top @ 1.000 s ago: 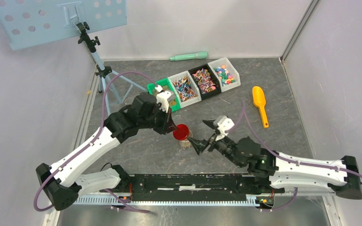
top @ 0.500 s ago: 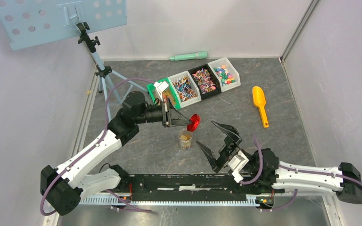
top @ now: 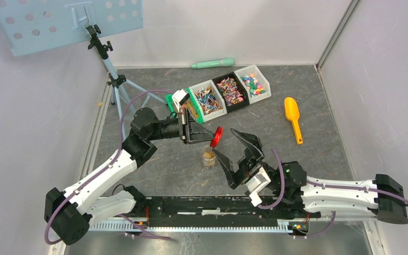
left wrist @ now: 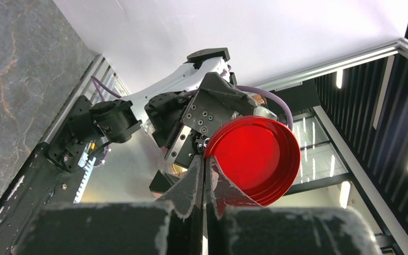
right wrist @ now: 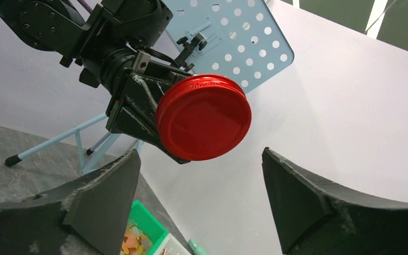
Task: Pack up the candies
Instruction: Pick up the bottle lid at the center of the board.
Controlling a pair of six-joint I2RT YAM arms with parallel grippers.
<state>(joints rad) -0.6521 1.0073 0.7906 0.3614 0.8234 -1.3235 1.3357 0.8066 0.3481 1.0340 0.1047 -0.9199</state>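
Note:
A small clear jar [top: 209, 157] stands mid-table with golden-brown candies in its bottom. More candies of mixed colours fill a row of bins [top: 230, 90]. My left gripper [top: 206, 139] is shut on the rim of a red lid [top: 217, 136], held on edge just above and right of the jar. In the left wrist view the fingertips [left wrist: 197, 169] pinch the lid [left wrist: 257, 156] at its edge. My right gripper [top: 224, 142] stands open beside the jar, its jaws wide and empty. In the right wrist view it [right wrist: 202, 151] points at the lid [right wrist: 204, 117].
A yellow scoop [top: 292, 117] lies to the right of the bins. A mint-green tool [top: 212, 64] rests at the back wall. A tripod [top: 111, 74] with a blue perforated plate [top: 64, 21] stands at the back left. The green bin [right wrist: 138, 234] shows in the right wrist view.
My left gripper lifted the red lid off the jar and turned it on edge. The right gripper rose and turned to face the lid.

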